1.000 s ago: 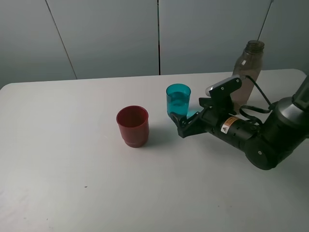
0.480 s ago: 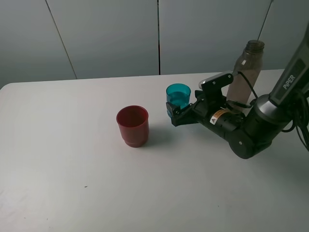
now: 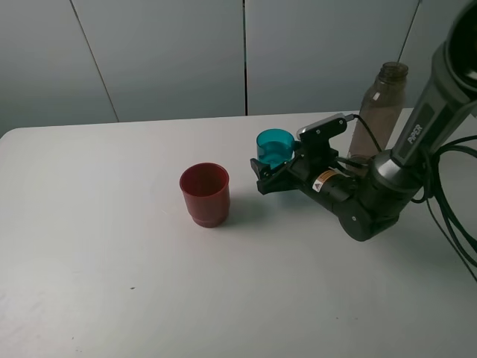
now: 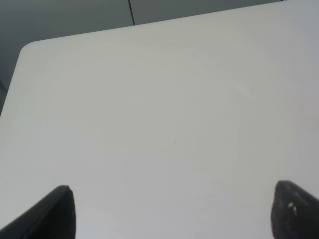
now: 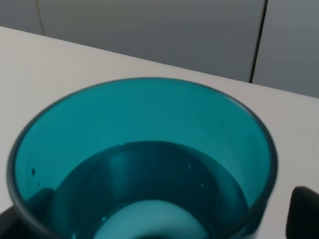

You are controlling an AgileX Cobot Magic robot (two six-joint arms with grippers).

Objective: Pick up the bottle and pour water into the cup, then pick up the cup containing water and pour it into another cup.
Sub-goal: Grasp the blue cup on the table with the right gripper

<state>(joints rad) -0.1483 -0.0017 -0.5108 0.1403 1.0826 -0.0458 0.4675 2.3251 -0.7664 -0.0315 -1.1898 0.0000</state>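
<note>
While the right hand [image 3: 267,171] flanks it, the cup [image 3: 274,143] stands upright.

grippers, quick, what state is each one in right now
left gripper: open, nothing between its jaws
right gripper: open, jaws either side of the cup, not closed on it
</note>
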